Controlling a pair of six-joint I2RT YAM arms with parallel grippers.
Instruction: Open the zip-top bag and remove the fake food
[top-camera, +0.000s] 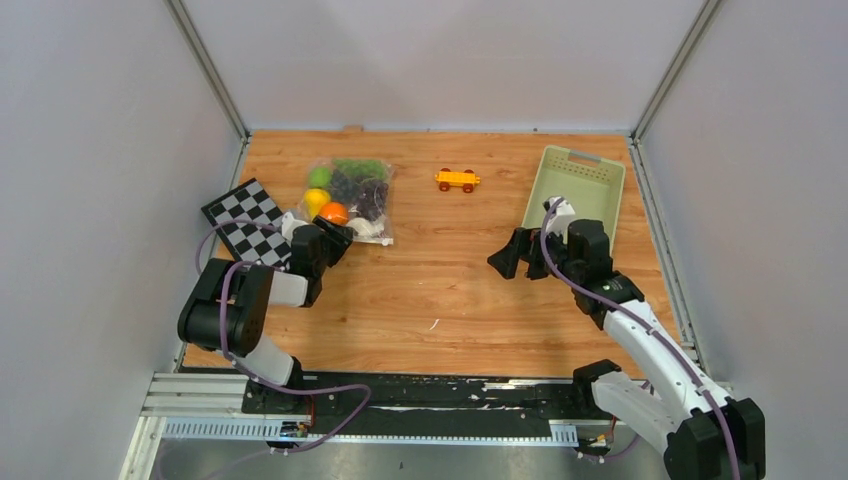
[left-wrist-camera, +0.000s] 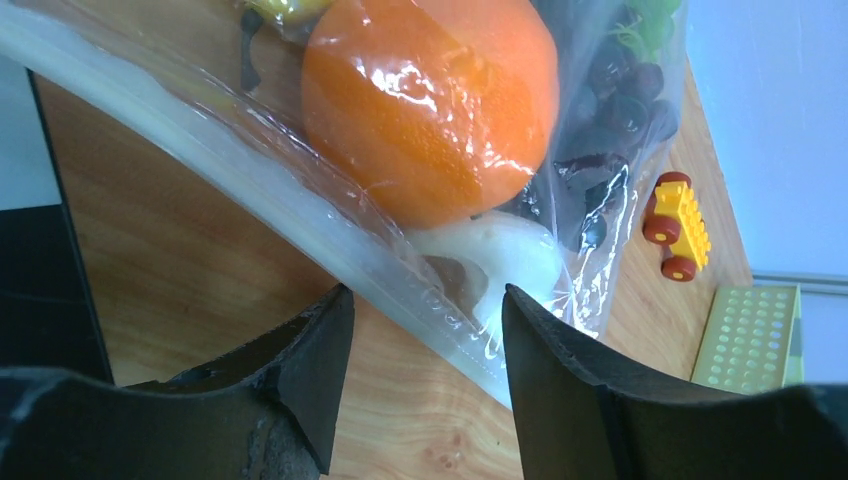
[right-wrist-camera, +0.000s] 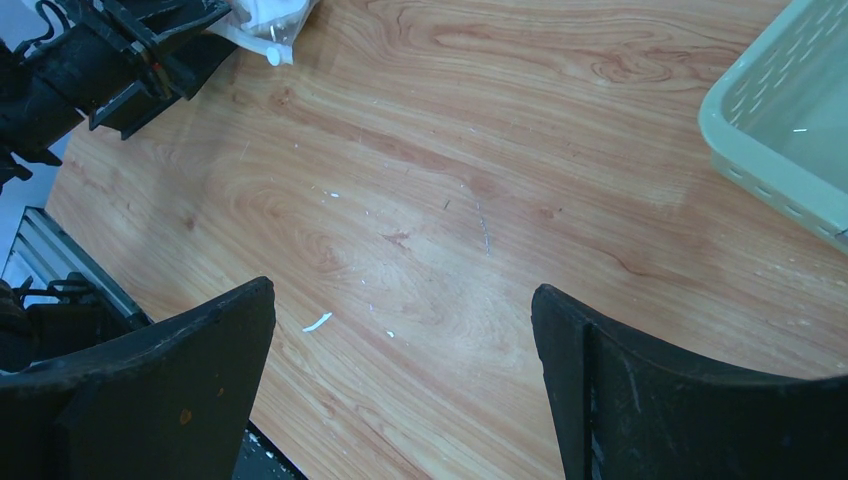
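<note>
Camera overhead: clear, crinkly plastic zip-top bag (top-camera: 372, 228) lies flat at back left of the wood-grain table (top-camera: 430, 290). Fake food (top-camera: 350, 190) is inside: glossy orange ball (top-camera: 334, 213), yellow and green round pieces, dark grape bunch (top-camera: 372, 195). Left gripper (top-camera: 335, 240) sits at the bag's near edge, with a black-and-white checkered board (top-camera: 245, 220) just beside it. Orange-yellow toy car (top-camera: 457, 179) and pale green perforated plastic basket (top-camera: 585, 160) are further right. Right gripper (top-camera: 510, 258) hovers mid-table, well apart from the bag.

Left wrist: jaws apart. Whitish zip strip (left-wrist-camera: 300, 200) crosses slantwise at the tips, not clamped. Orange ball presses against the film, smooth white mushroom (left-wrist-camera: 510, 255) under it.

Right wrist: jaws wide, nothing between. Bare wood below with a small white fleck (right-wrist-camera: 317, 322). Basket corner at right.
</note>
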